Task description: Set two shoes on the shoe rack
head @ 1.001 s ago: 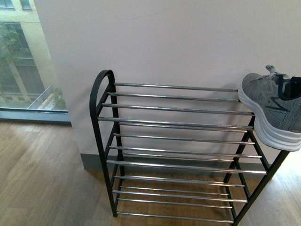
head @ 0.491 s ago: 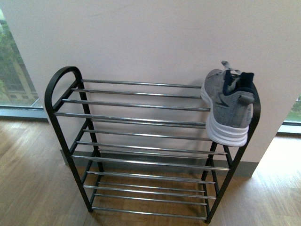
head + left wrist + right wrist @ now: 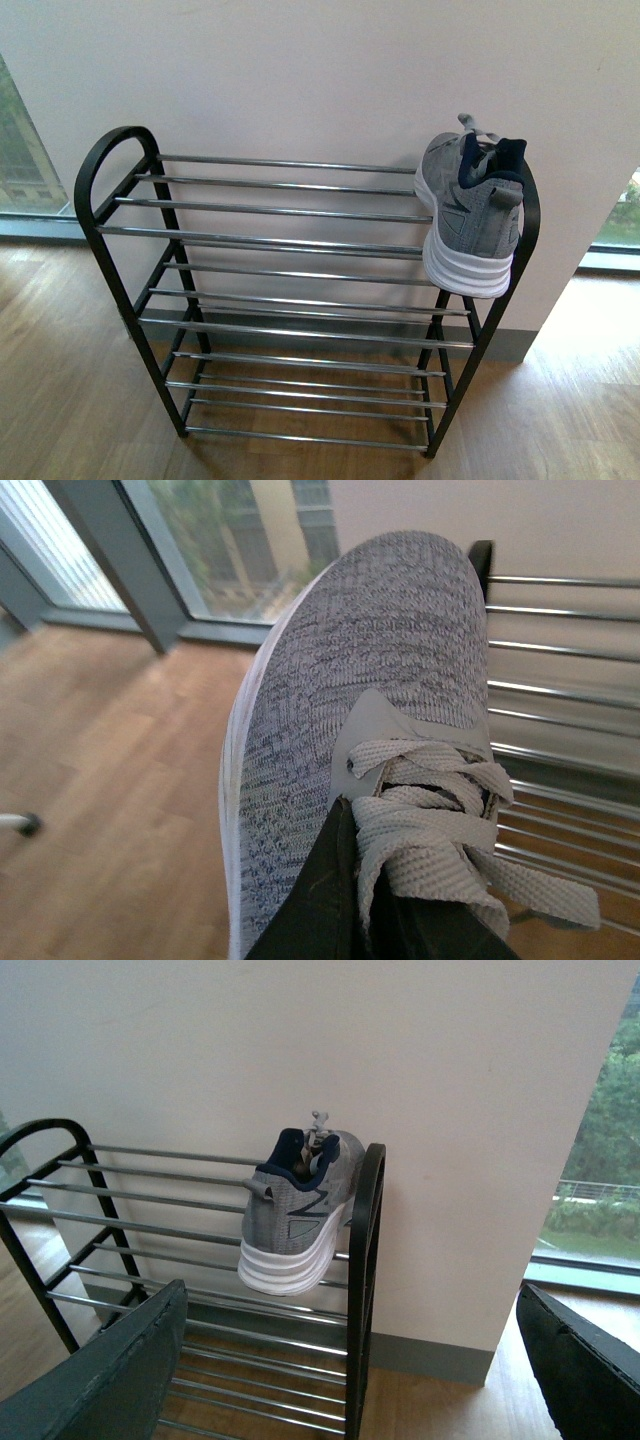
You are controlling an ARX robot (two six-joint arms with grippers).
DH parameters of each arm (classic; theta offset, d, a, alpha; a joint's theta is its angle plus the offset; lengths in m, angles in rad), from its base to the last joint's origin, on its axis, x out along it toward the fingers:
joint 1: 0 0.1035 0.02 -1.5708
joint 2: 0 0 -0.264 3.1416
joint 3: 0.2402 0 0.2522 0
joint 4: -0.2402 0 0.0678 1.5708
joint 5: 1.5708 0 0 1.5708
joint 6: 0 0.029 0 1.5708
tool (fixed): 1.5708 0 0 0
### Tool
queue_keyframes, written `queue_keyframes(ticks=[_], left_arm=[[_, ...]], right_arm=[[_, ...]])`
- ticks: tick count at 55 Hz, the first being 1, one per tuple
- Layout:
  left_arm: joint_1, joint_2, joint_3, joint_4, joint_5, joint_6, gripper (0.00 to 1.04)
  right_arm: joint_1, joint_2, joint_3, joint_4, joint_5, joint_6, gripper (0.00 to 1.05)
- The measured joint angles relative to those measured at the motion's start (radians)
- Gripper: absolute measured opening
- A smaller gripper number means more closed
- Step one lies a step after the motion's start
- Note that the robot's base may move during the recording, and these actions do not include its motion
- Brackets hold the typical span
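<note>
One grey sneaker (image 3: 470, 210) rests on the top tier of the shoe rack (image 3: 100, 170) at its right end, toe to the wall and white sole overhanging the front bar. The right wrist view shows the same sneaker (image 3: 295, 1210) beside the rack's black end frame (image 3: 365, 1260). My right gripper (image 3: 350, 1360) is open, well short of the rack, nothing between its fingers (image 3: 110, 1370). A second grey sneaker (image 3: 380, 660) fills the left wrist view, my left gripper (image 3: 365, 900) shut on it at the laces, with rack bars (image 3: 560, 680) close behind. Neither arm shows in the front view.
A white wall (image 3: 320, 80) with a grey skirting (image 3: 505, 345) backs the rack. Wooden floor (image 3: 60, 380) lies around it. Floor-to-ceiling windows stand at the far left (image 3: 20, 150) and far right (image 3: 615, 225). The rest of the top tier's bars (image 3: 270, 205) are bare.
The front view has swung right: rack and resting sneaker slid left in the picture until the whole rack shows. The sneaker has stayed put on its tier.
</note>
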State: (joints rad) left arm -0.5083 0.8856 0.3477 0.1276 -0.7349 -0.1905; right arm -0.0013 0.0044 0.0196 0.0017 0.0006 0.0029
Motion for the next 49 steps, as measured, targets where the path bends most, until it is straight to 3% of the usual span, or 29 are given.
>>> queue_keyframes(ticks=[8, 15, 33, 49], left_arm=[[-0.062, 0.264, 0.217, -0.002, 0.115, -0.247, 0.02], [-0.092, 0.472, 0.399, 0.0, 0.178, -0.315, 0.02], [-0.079, 0.873, 0.777, -0.087, 0.241, -0.334, 0.02], [-0.076, 1.186, 1.182, -0.227, 0.298, -0.232, 0.02]], right_arm=[[0.0, 0.0, 0.0, 0.0, 0.0, 0.0, 0.95], [0.0, 0.0, 0.0, 0.0, 0.0, 0.0, 0.95], [0.0, 0.0, 0.0, 0.0, 0.0, 0.0, 0.95], [0.0, 0.0, 0.0, 0.0, 0.0, 0.0, 0.95]])
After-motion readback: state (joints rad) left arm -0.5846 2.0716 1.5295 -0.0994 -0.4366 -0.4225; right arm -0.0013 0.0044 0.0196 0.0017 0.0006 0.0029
